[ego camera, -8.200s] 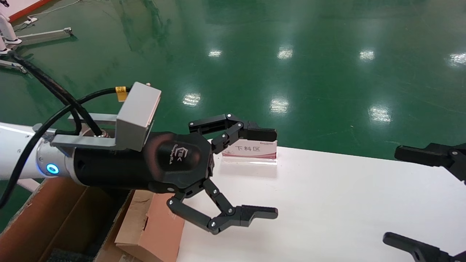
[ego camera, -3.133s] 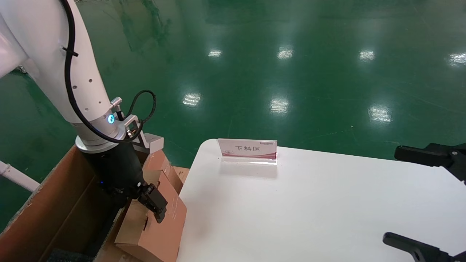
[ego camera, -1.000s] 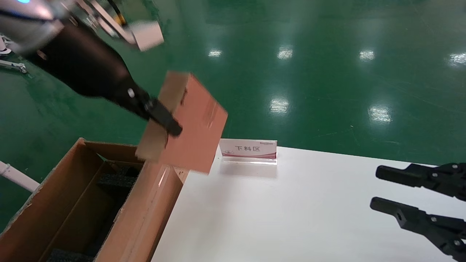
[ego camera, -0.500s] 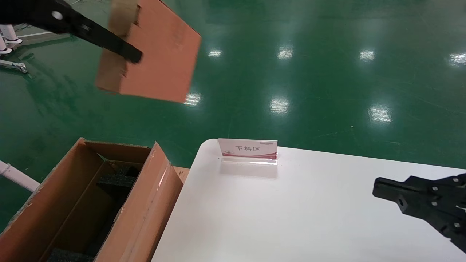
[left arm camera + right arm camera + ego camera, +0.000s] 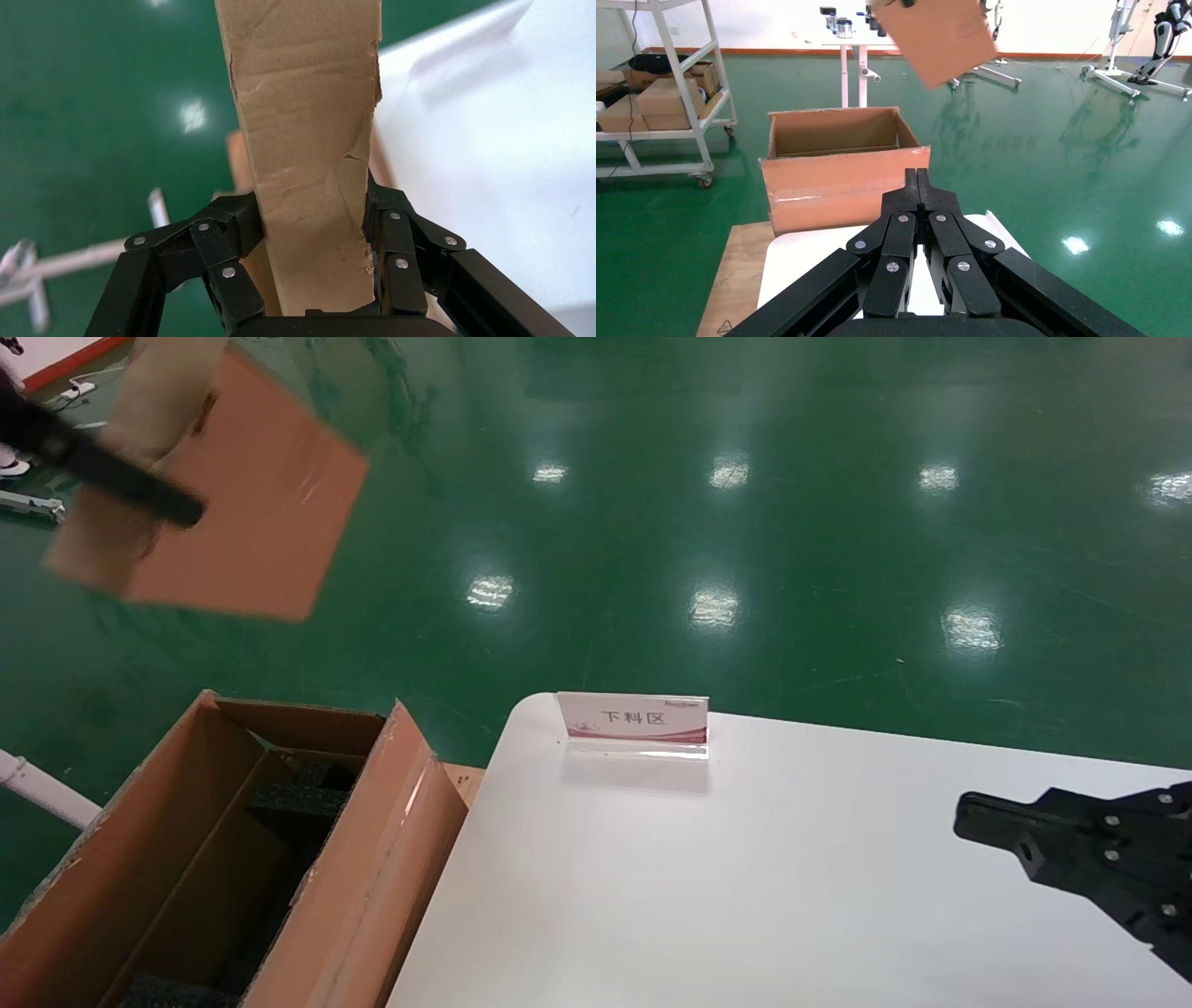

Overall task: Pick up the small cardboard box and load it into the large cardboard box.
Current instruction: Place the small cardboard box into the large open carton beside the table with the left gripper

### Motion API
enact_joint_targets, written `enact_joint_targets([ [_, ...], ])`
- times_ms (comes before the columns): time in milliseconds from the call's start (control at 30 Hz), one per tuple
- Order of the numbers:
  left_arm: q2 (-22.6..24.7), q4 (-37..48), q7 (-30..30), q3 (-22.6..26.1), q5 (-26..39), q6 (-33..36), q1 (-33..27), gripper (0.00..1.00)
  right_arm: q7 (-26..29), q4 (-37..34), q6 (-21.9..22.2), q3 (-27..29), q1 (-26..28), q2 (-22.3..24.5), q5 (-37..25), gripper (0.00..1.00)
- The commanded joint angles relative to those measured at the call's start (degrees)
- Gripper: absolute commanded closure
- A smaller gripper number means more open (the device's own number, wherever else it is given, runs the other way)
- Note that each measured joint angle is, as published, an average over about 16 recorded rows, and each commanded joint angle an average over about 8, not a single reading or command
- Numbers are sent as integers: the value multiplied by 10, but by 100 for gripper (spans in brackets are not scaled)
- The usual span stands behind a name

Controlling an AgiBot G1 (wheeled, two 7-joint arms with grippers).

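the small cardboard box (image 5: pixel 233 495) hangs up in the air, over the floor behind the large cardboard box (image 5: pixel 372 877). that one sits on a brown board right against the table (image 5: pixel 745 896)'s left edge. a sign stand (image 5: pixel 633 721) sits at the table's far left corner.

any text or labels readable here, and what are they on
"下料区": on the acrylic sign stand at the far edge of the white table.
Small print along the sign's top edge: too small to read.
Small cardboard box, held by the left gripper, and large cardboard box: no readable print.
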Motion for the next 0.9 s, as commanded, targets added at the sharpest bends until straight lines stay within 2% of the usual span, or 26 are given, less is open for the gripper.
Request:
enact_joint_targets([
  [33,15,4,7,69,-20,0,-33,100,0,0,0,0,0,0,0,0],
  [200,39,24,22,189,-70,0,-67,100,0,0,0,0,0,0,0,0],
  [500,55,36,36,336,-146,0,-89,100,0,0,0,0,0,0,0,0],
  [667,51,46,46,380,-172,0,-93,100,0,0,0,0,0,0,0,0],
  [900,37,62,57,408,-188,0,-84,100,0,0,0,0,0,0,0,0],
])
